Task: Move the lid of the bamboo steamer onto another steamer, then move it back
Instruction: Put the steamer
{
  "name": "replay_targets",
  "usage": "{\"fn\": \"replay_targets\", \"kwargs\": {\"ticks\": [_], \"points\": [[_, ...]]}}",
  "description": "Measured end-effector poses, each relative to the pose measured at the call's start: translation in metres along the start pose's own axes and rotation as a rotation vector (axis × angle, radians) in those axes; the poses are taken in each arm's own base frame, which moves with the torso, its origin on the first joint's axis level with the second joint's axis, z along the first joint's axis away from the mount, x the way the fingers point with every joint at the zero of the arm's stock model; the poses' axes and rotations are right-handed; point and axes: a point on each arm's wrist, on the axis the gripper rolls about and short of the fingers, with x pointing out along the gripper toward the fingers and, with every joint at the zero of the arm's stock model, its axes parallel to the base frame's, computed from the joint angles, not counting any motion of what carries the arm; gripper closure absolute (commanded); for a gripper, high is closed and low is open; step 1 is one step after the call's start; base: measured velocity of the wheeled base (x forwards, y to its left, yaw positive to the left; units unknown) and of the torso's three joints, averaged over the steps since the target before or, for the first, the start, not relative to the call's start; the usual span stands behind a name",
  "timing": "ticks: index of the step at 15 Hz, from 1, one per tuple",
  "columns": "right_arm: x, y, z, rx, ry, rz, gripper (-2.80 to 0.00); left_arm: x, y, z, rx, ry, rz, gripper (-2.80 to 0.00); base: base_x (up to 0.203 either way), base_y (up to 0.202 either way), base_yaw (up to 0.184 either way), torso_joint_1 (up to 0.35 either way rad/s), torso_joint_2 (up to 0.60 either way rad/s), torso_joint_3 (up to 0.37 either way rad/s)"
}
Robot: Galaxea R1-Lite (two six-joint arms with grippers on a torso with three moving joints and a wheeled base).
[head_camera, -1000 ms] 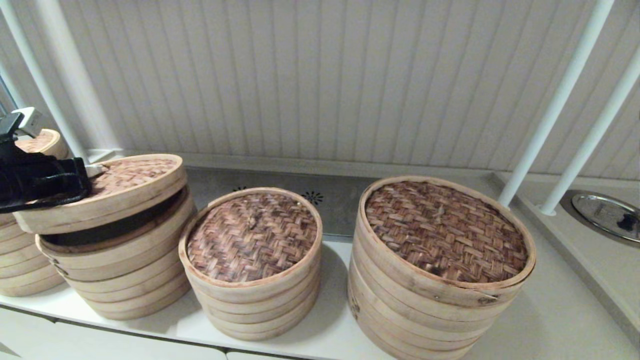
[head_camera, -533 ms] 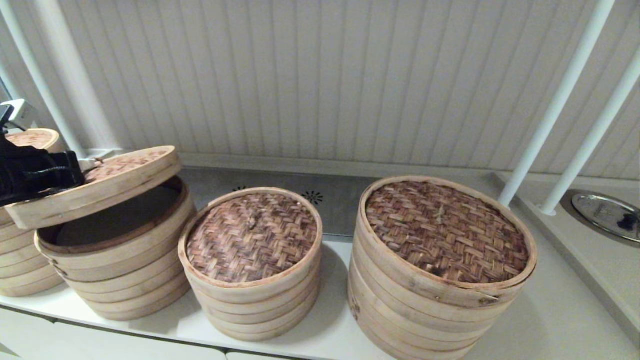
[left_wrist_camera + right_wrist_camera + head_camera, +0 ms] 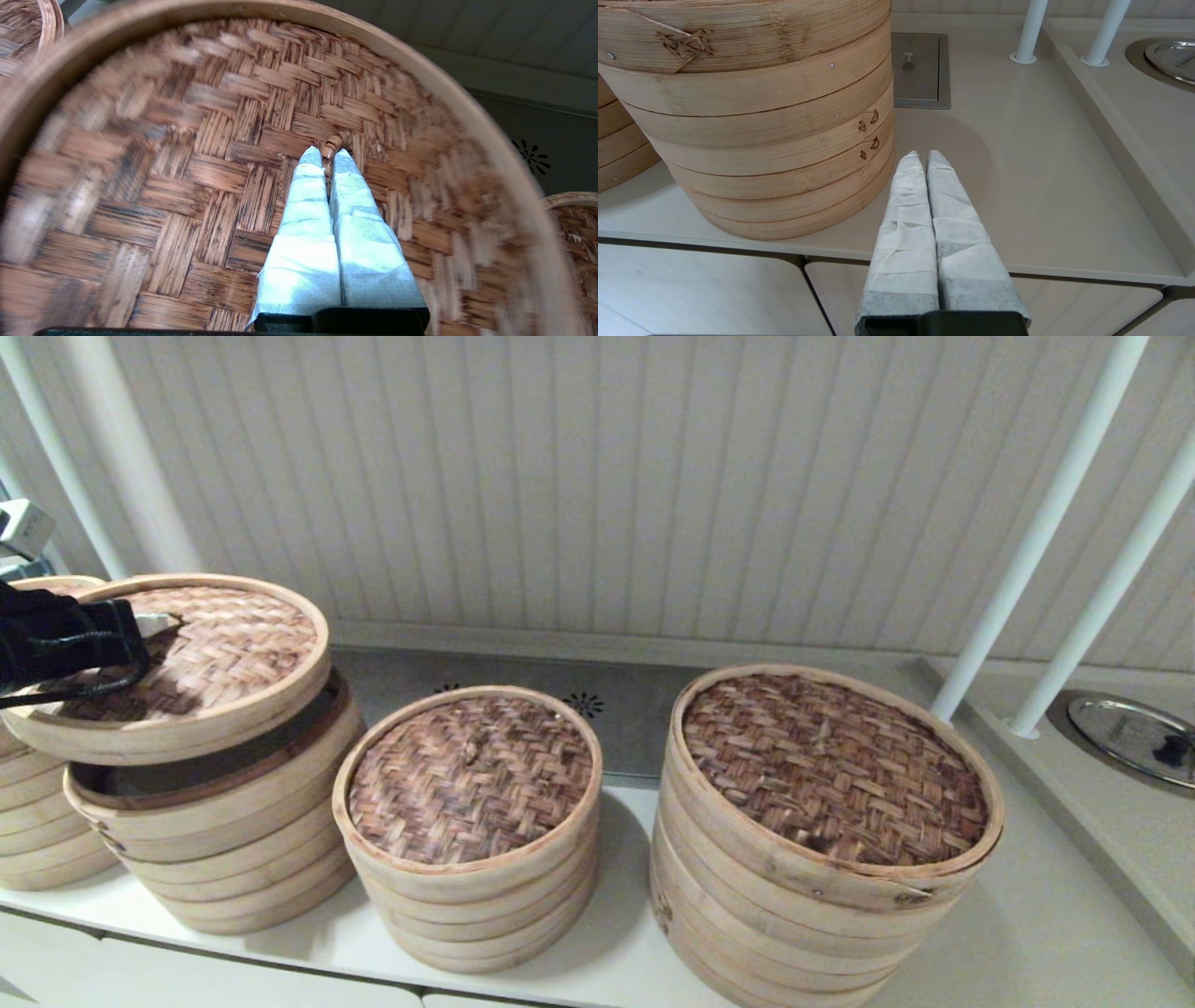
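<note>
Head view shows the bamboo steamer lid [image 3: 177,658] lifted clear of its own base [image 3: 215,831] at the left end of the counter [image 3: 1008,933], hanging just above the open rim and shifted a little toward the left edge. Its woven top tips toward the camera, which fits a lid that hangs from a single off-balance hold rather than resting on anything. The left gripper [image 3: 154,625] reaches in from the left side over the lid; in the left wrist view its white-wrapped fingers [image 3: 303,205] are pressed together, pinching the small loop handle [image 3: 335,142] at the weave's centre. That handle is the only graspable feature on the flat top, so a narrow pinch there makes sense.

Another steamer [image 3: 467,821], the smallest stack with the reddish-brown top, stands just to the right of the open base, lid-free travel still ahead. The widest steamer [image 3: 826,840] sits further right, beside two white poles [image 3: 1027,551].

The right gripper [image 3: 923,156] is parked low in front of the counter edge near the widest steamer, fingers together on nothing.

Compared with a second ago, the lid has risen from leaning on its base, and it now shows much more of its woven face.
</note>
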Motion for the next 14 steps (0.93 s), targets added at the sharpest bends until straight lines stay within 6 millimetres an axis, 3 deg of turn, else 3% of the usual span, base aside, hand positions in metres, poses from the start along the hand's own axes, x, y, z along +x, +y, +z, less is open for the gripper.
{"fn": "replay_targets", "kwargs": {"ticks": [14], "points": [[0.000, 0.000, 0.000, -0.003, 0.000, 0.000, 0.00, 0.020, 0.006, -0.020, -0.026, 0.051, -0.014, 0.00, 0.000, 0.000, 0.000, 0.000, 0.00, 0.000]]}}
